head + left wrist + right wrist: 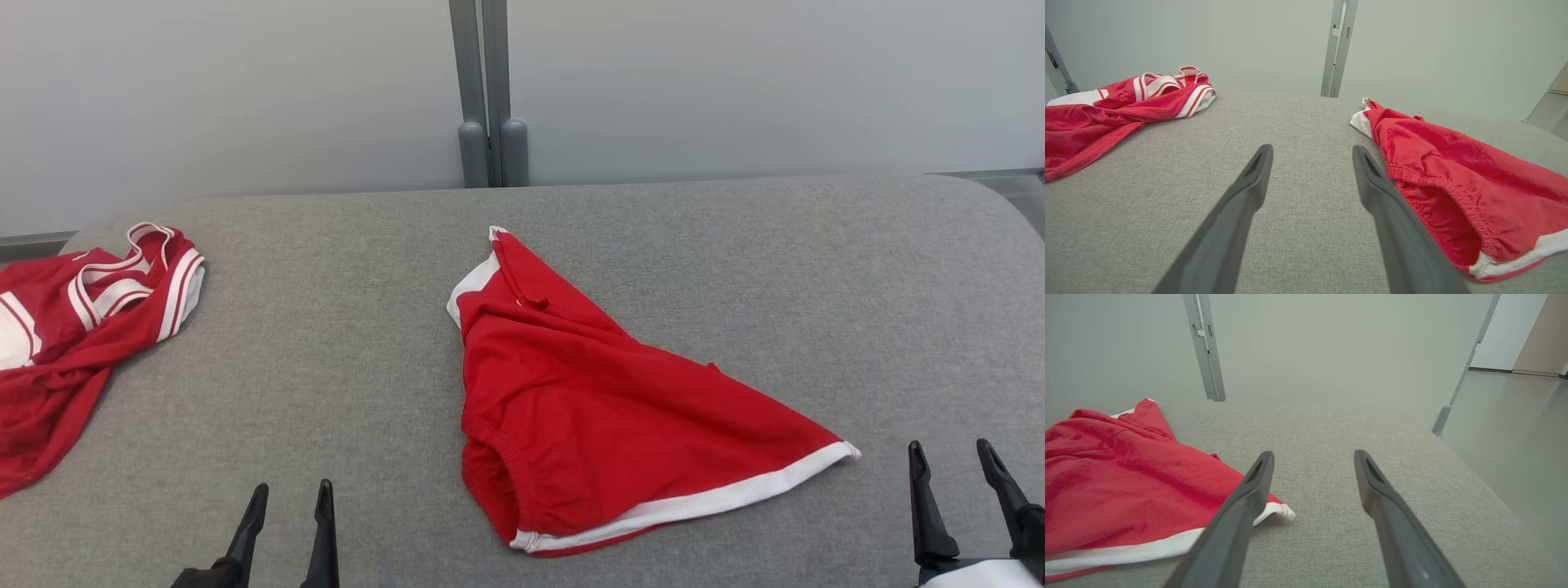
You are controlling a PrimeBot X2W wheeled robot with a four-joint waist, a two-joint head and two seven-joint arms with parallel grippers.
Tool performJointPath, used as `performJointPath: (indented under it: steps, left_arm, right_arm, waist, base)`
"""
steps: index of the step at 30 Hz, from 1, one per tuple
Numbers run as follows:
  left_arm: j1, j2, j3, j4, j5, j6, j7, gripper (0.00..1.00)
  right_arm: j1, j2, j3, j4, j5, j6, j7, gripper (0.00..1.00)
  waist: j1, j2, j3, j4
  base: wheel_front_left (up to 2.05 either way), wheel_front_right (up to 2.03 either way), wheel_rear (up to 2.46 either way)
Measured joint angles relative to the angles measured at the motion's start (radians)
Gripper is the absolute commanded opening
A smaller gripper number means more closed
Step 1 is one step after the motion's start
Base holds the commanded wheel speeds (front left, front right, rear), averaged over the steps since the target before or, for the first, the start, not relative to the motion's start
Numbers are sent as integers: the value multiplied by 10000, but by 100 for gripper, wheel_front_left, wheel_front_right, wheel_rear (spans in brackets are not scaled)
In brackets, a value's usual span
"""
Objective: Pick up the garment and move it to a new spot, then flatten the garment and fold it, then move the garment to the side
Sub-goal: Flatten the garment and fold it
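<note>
Grey fabric covers the table (326, 367), with a pale wall and a metal post (488, 90) at 12 o'clock. Red shorts (588, 400) with white trim lie crumpled at the centre of the head view, their hem running out toward 4 o'clock. A red jersey (73, 327) is heaped at 9 o'clock, well apart. The left gripper (294, 488) hovers low at 7 o'clock, fingers pointing forward, jaws spread and empty, well to the left of the waistband. The right gripper (949, 447) sits at 4 o'clock, jaws likewise apart, near the hem corner.
</note>
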Motion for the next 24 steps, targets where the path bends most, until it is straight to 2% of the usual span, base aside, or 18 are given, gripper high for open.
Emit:
performJointPath:
  steps: [11,15,19,24]
  left_arm:
    - [-66,0,-90,138,142,-98,0,100]
    - [-65,2,-290,284,201,-102,0,100]
    - [-222,6,-1342,1014,-15,-128,293,100]
    - [-819,157,-3243,1133,-671,-130,1795,100]
  right_arm:
    - [25,251,430,-25,-59,0,0,100]
    - [-279,282,499,297,295,0,0,100]
    - [-1081,-380,1214,1498,510,-2,184,100]
    - [-2465,-980,1860,2917,408,0,1885,100]
  waist:
    - [0,0,-59,-32]
    - [0,0,-68,-92]
    - [0,0,9,-98]
    - [0,0,198,-69]
  base:
    - [0,0,0]
    - [0,0,0]
    - [0,0,0]
    - [0,0,0]
